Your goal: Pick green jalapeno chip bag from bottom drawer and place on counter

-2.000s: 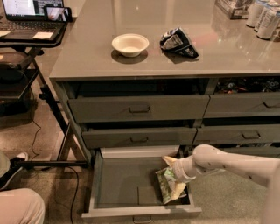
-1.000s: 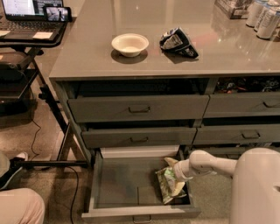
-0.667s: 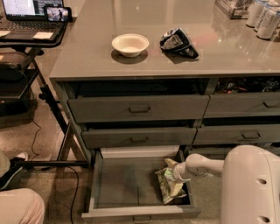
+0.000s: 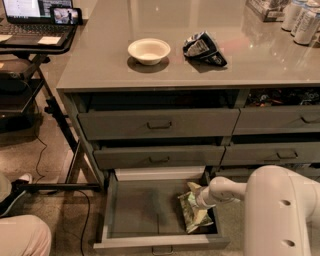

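Arm link [image 4: 280,215] swung into lower right — larger, end effector [image 4: 199,199] at chip bag [image 4: 192,218]

Floor: speckled tan floor [image 4: 50,155], beyond the worktop's [image 4: 100,65] left edge.
Desk: black desk [image 4: 35,46] off the far-left corner, on a black tube frame; open laptop [image 4: 27,10] on top.
Cable: dark cable [image 4: 86,215] on the floor, below the front-left corner.
Cabinet: grey drawers [image 4: 160,123] with dark bar handles under the front edge.
Light: soft glare along the far edge.
Gripper: gripper [image 4: 199,200] below the front edge, in the open bottom drawer [image 4: 135,210], right side.
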Available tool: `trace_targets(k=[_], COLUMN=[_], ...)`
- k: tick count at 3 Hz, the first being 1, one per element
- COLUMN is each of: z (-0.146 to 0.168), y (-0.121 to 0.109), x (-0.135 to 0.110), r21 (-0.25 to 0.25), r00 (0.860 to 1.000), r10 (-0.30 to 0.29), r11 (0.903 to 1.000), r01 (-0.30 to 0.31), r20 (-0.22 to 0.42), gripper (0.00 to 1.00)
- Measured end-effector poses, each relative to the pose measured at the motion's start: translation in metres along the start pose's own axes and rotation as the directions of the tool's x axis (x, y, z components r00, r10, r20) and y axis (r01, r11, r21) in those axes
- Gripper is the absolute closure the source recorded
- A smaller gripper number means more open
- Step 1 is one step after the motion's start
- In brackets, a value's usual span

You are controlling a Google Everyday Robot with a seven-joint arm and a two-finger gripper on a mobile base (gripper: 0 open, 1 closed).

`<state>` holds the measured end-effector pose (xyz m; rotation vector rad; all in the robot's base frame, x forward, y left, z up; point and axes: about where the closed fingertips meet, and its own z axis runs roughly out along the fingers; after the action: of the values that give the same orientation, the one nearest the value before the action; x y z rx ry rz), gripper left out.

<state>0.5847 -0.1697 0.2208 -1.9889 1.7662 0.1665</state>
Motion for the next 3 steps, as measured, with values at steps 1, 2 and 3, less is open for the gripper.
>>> trace_targets(k=[1, 2, 3], z=[0.023, 0.044, 0.065], y=[-0.001, 0.0, 0.005], x=[0.008, 0.016, 0.029], r21=[-0.024, -0.077, -0.142], r00=[1.0, 0.998, 0.995], r10=[0.017, 0.039, 0.073], r11=[0.9996, 0.9961, 0.9863], r01=[-0.017, -0.042, -0.083], r20=[-0.014, -0.044, -0.073], gripper=[0.0, 0.0, 0.0])
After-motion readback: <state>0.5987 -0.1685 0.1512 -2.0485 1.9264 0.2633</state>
